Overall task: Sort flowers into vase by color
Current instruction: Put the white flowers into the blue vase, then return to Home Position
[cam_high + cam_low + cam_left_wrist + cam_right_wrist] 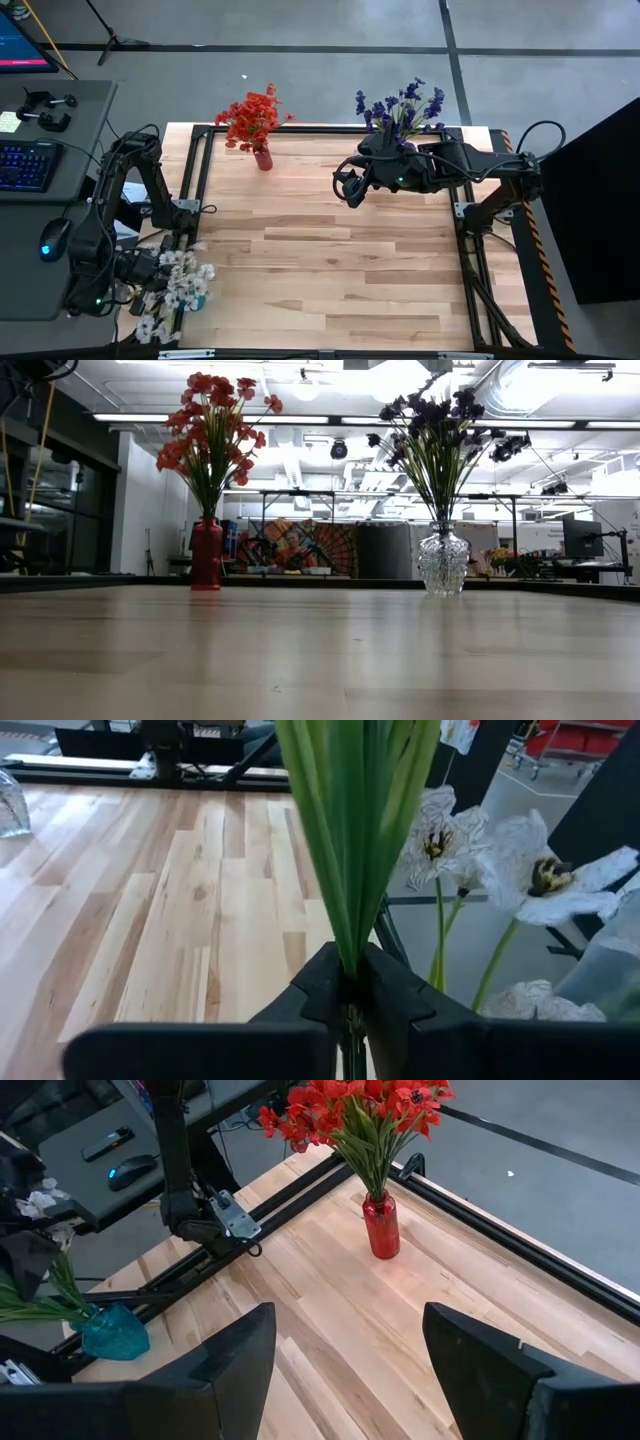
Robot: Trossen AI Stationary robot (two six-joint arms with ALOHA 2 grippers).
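Observation:
White flowers (175, 280) cluster at the table's near left corner over a blue vase (115, 1332). My left gripper (350, 982) is there, shut on their green stems. Red flowers stand in a red vase (262, 157) at the far edge, and purple flowers in a clear glass vase (443, 560) at the far right. My right gripper (350, 190) hangs open above the table in front of the purple flowers, with nothing between its fingers (240, 1350). My left gripper pinches a bundle of several green stems (350, 945) between its two fingers. The stems fan out beyond the fingertips, with white blossoms (470, 845) beside them. In the right wrist view the stems slant up out of the blue vase.
Black frame rails (195, 170) run along the table's edges. A desk with a keyboard (25, 165) and a mouse (55, 238) stands left of the table. Bare wood (330, 260) lies between the vases and the near edge.

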